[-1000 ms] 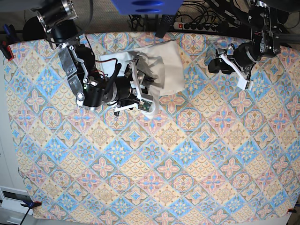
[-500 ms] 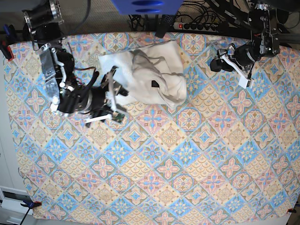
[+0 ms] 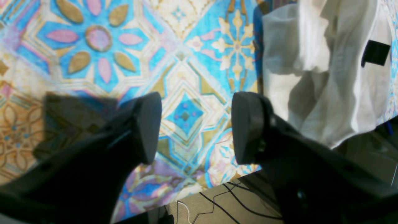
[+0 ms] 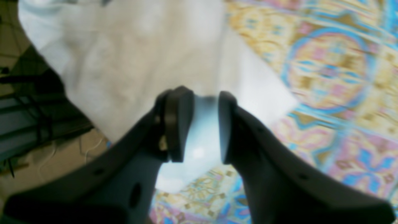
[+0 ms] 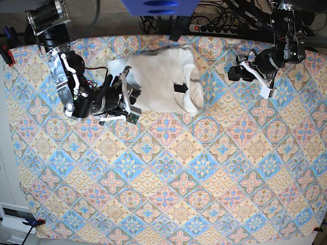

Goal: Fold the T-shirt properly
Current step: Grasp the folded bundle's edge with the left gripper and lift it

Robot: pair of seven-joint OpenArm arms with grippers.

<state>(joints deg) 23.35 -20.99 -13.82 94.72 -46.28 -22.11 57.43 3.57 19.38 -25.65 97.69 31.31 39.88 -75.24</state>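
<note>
Right wrist view: right gripper (image 4: 202, 124) fingers narrowed, a pale fold of the crumpled white cotton T-shirt (image 4: 130, 56) between the pads; picture blurred, so a firm pinch cannot be confirmed.
Left wrist view: left gripper (image 3: 196, 127) fingers spread wide, released, nothing between them; patterned blue, pink and yellow tablecloth (image 3: 102, 49) shows through the gap.
T-shirt location: bunched heap beyond the right-hand finger of the left gripper, apart from it.
Seen in left wrist view: small dark neck label (image 3: 375, 53) on the shirt; cables below the cloth edge.
Base view: right gripper (image 5: 124, 97) at the shirt's (image 5: 163, 81) edge; left gripper (image 5: 250, 71) well apart from it; power strip (image 5: 217, 28) beyond the cloth.
</note>
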